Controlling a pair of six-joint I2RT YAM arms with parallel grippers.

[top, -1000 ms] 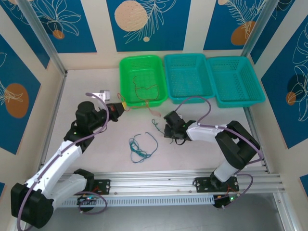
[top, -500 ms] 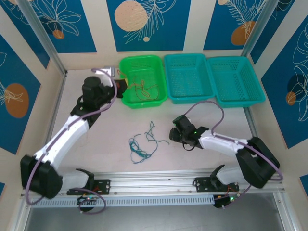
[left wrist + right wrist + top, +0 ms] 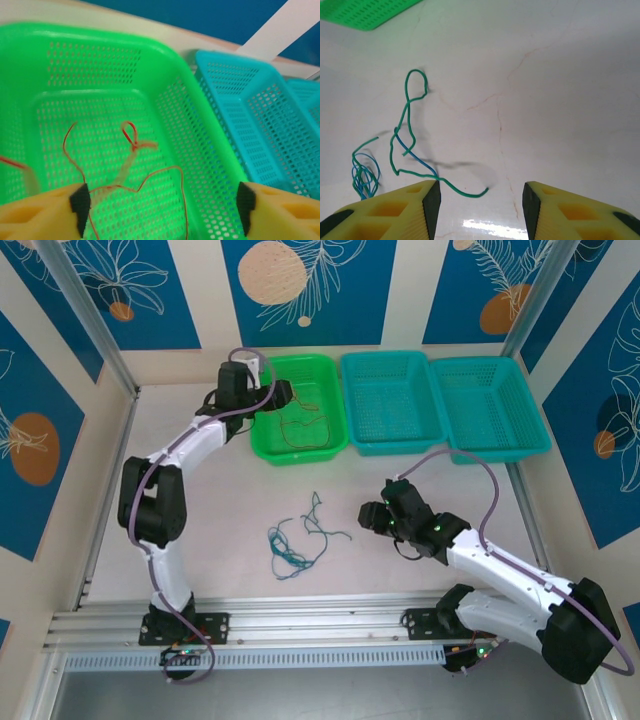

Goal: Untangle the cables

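Wires this thin weigh almost nothing and are limp, springy in their curls and prone to slipping out of a flat pinch. A free end or a single open loop clear of the knot looks the best place to take hold, with slow pulls so the snarl does not tighten.

The red-orange wire (image 3: 133, 142) lies loose on the floor of the green basket (image 3: 300, 454). The dark green wire (image 3: 407, 90) and the blue wire (image 3: 417, 159) lie together on the tabletop (image 3: 220, 510) in front of that basket, apparently knotted at their left end.

The left gripper (image 3: 162, 205) hangs over the basket, jaws wide apart and holding nothing. The right gripper (image 3: 479, 200) sits low over the tabletop, in front and to the right of the basket, with its jaws also spread and empty.

Half a second ago the left gripper was at the middle of the basket's left rim; now it is at the far left rim. The right arm has drawn further from the basket. The green and blue strands have not moved.
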